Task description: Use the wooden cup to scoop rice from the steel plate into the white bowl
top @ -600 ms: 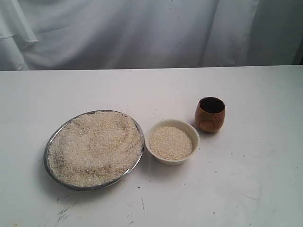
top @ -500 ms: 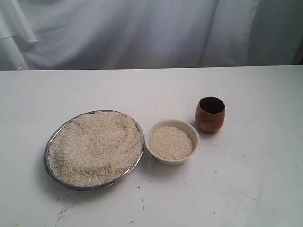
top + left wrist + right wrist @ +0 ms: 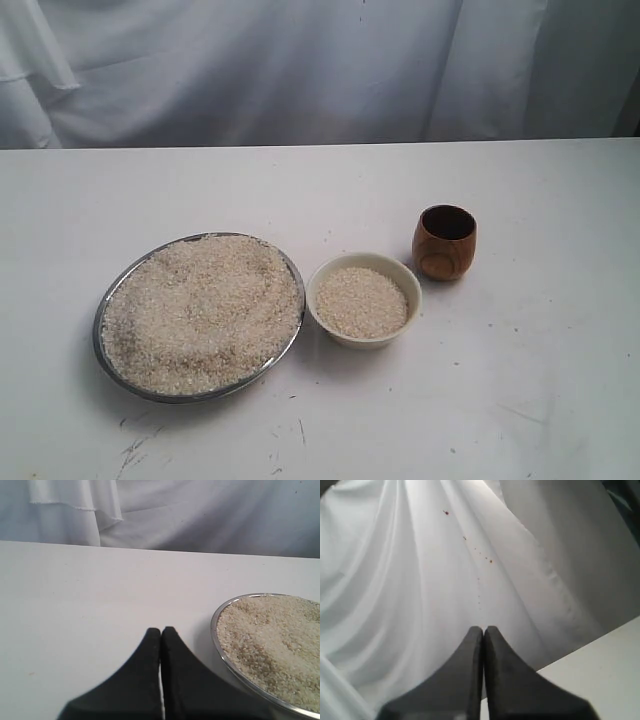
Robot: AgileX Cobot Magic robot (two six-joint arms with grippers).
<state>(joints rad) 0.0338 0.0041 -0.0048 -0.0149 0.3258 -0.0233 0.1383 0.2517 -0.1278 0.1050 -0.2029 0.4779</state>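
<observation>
The steel plate (image 3: 103, 312) lies left of centre on the white table, heaped with rice (image 3: 200, 312). Just right of it sits the white bowl (image 3: 364, 265), also holding rice. The wooden cup (image 3: 444, 242) stands upright behind and right of the bowl, its dark inside showing. Neither arm appears in the exterior view. My left gripper (image 3: 161, 629) is shut with nothing in it, well above the table and back from the plate. My right gripper (image 3: 483, 628) is shut and empty, facing the white curtain; no task object shows in its view.
A white curtain (image 3: 300, 70) hangs behind the table's far edge. The table top (image 3: 520, 380) is scuffed, with dark marks near the front left (image 3: 135, 450).
</observation>
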